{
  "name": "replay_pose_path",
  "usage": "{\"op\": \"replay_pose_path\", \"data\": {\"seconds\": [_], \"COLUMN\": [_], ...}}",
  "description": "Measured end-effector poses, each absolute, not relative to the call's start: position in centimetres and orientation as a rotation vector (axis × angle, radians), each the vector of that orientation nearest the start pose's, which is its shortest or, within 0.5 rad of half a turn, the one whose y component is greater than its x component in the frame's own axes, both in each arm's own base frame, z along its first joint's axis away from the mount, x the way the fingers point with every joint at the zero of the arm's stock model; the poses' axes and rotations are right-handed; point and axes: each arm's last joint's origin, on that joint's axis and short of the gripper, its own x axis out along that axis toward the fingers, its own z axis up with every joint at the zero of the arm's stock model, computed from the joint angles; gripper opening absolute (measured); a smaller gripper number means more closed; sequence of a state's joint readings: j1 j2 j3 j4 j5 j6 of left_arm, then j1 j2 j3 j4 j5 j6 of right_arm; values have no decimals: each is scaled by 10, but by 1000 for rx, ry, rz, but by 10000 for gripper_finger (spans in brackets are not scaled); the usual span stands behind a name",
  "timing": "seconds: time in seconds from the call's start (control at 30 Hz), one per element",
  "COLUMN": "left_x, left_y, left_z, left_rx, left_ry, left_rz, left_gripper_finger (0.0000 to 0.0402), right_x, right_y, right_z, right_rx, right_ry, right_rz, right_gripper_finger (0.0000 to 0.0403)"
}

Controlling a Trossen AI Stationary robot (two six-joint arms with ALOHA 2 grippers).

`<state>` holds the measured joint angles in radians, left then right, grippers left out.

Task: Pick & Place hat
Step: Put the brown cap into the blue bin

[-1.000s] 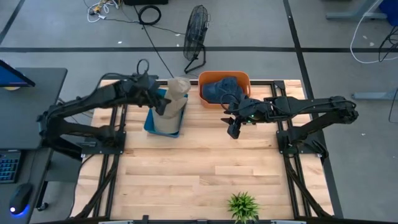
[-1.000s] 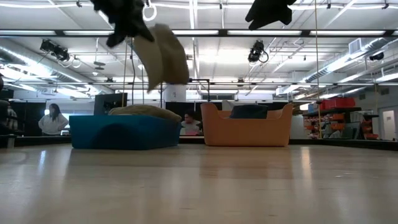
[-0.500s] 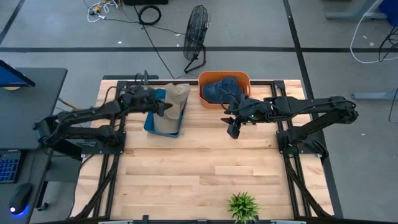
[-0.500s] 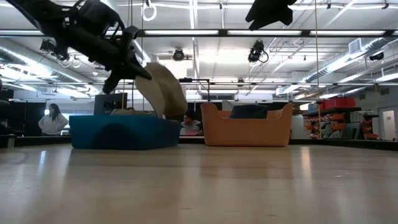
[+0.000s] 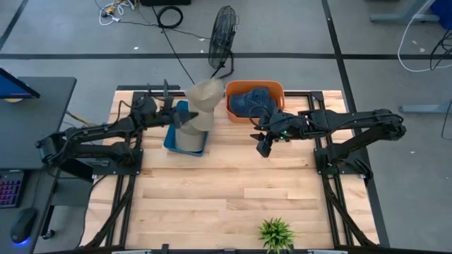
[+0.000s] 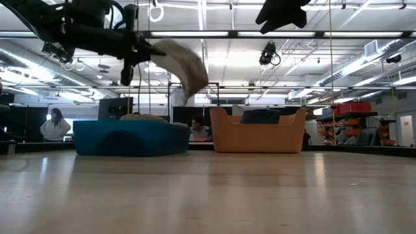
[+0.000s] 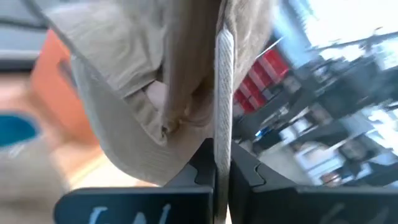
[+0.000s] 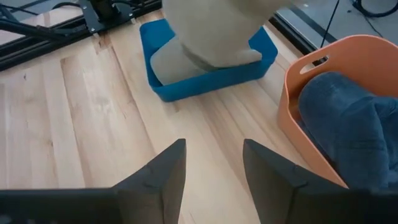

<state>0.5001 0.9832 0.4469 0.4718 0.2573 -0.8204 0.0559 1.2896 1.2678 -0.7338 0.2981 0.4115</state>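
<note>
**Tan hat aloft, left of centre**

While clamped on the tan hat (image 5: 204,99), left gripper (image 5: 179,118) hangs above blue bin (image 5: 171,136). Orange bin (image 5: 234,88) holds blue hats (image 5: 248,101). Right gripper (image 5: 265,146) spread, empty, over wooden tabletop (image 5: 226,190). Fan (image 5: 224,29) on grey floor beyond.

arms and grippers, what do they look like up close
Both arms are matte black with slim jointed links. The left gripper and right gripper each end in two flat dark fingers. A thin cable loops above the left arm's wrist. No readable markings show.
</note>
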Motion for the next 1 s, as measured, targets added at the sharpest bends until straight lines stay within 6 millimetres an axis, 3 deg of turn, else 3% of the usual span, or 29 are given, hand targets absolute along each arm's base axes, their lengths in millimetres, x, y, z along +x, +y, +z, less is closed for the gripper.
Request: {"op": "replay_pose_path", "data": {"seconds": [0.27,0.57,0.83,1.0], "left_x": [188,184,178,177], "left_y": [82,82,79,79], "left_z": [220,242,218,217], "left_rx": [-866,-751,-795,-732], "left_ry": [214,22,274,302], "left_rz": [348,324,406,400], "left_gripper_finger": [11,11,11,15], "right_x": [262,262,262,262], "right_y": [6,6,6,6], "right_z": [346,346,346,346], "right_rx": [267,284,292,306], "right_ry": [683,679,678,675], "right_rz": [-382,-388,-391,-396], "right_gripper_finger": [165,165,165,165]}}
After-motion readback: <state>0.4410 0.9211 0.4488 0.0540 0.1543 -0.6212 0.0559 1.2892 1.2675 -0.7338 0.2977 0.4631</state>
